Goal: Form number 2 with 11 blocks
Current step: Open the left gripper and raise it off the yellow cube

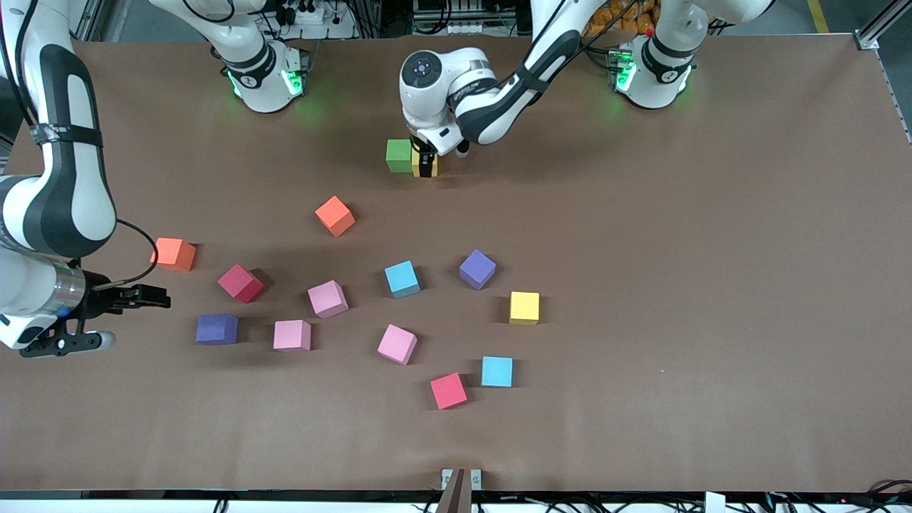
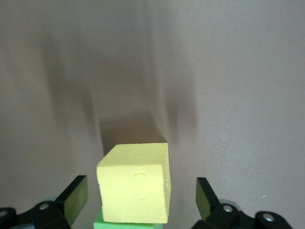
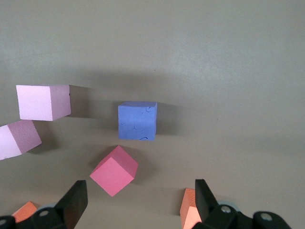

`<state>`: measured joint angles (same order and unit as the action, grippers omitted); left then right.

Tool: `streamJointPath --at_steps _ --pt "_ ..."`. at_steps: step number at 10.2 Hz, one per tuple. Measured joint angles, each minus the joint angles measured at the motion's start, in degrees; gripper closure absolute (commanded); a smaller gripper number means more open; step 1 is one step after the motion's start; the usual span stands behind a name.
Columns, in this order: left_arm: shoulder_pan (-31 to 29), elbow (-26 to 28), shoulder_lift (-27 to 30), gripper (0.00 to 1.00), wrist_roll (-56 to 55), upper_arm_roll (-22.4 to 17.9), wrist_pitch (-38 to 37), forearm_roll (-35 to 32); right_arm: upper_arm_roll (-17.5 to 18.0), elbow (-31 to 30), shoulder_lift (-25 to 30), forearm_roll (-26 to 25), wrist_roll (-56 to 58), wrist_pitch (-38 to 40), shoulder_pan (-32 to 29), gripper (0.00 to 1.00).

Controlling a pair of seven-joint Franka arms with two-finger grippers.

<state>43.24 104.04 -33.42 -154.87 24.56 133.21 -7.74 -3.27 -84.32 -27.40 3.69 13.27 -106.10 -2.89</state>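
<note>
— Blocks placed so far?
— Two: a green block [image 1: 398, 155] and a yellow block [image 1: 425, 162] touching it, at twelve o'clock on the worktop [image 1: 712, 285]. The left gripper [image 1: 425, 165] straddles the yellow one, spread.
— And the right gripper [image 1: 153, 296]?
— Spread too, over the worktop; the purple block [image 1: 216, 329] lies just toward four o'clock.
</note>
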Motion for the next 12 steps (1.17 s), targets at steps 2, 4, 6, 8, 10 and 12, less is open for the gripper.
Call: streamJointPath --at_steps 2,4,6,8,10,12 --pt "-1.4 -0.1 2.3 0.00 2.1 0.2 -3.9 0.0 -0.2 0.0 0.0 0.0 0.0 0.0 0.0 0.00" --pt "-3.8 -0.1 4.8 0.00 6.2 0.3 -7.1 0.2 -0.2 0.0 0.0 0.0 0.0 0.0 -0.1 0.00" --pt "-6.8 -0.2 7.4 0.00 13.3 0.3 -10.5 1.8 -0.2 0.0 0.0 0.0 0.0 0.0 -0.1 0.00" --pt "-10.5 -0.2 9.7 0.00 20.9 0.1 -13.9 2.4 -0.2 0.0 0.0 0.0 0.0 0.0 -0.2 0.00" --pt "-12.9 -0.3 10.9 0.00 28.9 -0.4 -14.2 2.4 -0.4 0.0 0.0 0.0 0.0 0.0 -0.5 0.00" --pt "-13.2 -1.5 11.1 0.00 39.1 -2.5 -14.2 2.4 -0.5 0.0 0.0 0.0 0.0 0.0 -0.8 0.00"
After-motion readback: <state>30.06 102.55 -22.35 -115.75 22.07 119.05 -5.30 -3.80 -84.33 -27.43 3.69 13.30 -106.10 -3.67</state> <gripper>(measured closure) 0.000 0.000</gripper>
